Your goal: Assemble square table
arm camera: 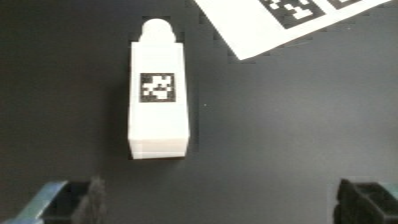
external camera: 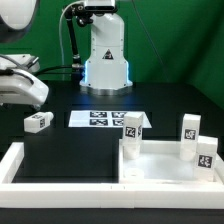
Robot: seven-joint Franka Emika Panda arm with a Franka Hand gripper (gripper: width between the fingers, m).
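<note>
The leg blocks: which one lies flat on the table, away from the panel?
The lone leg block at the exterior view's left, lying flat below the open gripper; the other leg blocks stand upright on the square panel.

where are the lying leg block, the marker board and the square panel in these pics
lying leg block [arm camera: 160, 90]: wrist view, on its tag marker, mid-length.
marker board [external camera: 98, 119]: exterior view, on its tagged top face.
square panel [external camera: 160, 163]: exterior view, on the bare inner floor between the standing blocks.
</note>
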